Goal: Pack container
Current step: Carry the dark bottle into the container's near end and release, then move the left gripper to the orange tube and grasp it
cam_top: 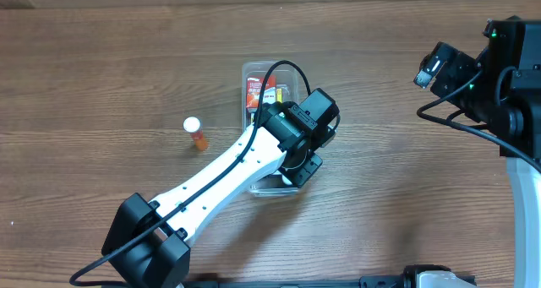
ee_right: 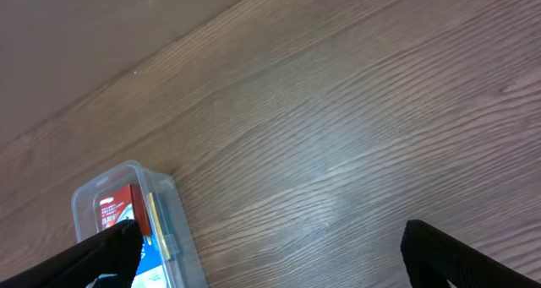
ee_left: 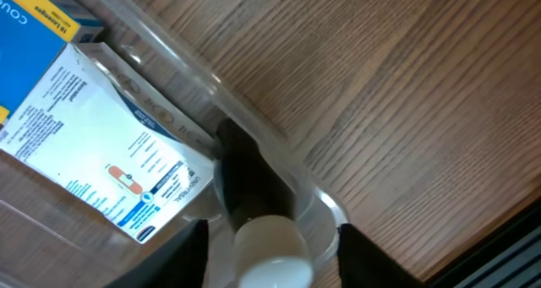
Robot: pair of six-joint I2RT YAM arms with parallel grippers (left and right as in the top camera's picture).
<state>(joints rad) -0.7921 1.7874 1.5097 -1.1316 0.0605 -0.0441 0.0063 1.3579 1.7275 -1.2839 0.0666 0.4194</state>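
The container point(cam_top: 247, 68), a long clear bin, lies mid-table with a red box point(cam_top: 258, 92) at its far end. My left gripper point(cam_top: 303, 163) hangs over its near end. In the left wrist view the fingers point(ee_left: 270, 252) are spread apart on either side of a dark bottle with a white cap point(ee_left: 269, 237), without touching it. The bottle stands in the rounded corner of the container point(ee_left: 254, 123), beside a white box with blue print point(ee_left: 110, 153). My right gripper point(cam_top: 435, 68) is open and empty at the far right.
An orange bottle with a white cap point(cam_top: 196, 133) stands on the table left of the container. A blue and yellow box point(ee_left: 34, 18) sits further along inside the bin. The right wrist view shows the container's far end point(ee_right: 169, 195) on the wooden table point(ee_right: 338, 136).
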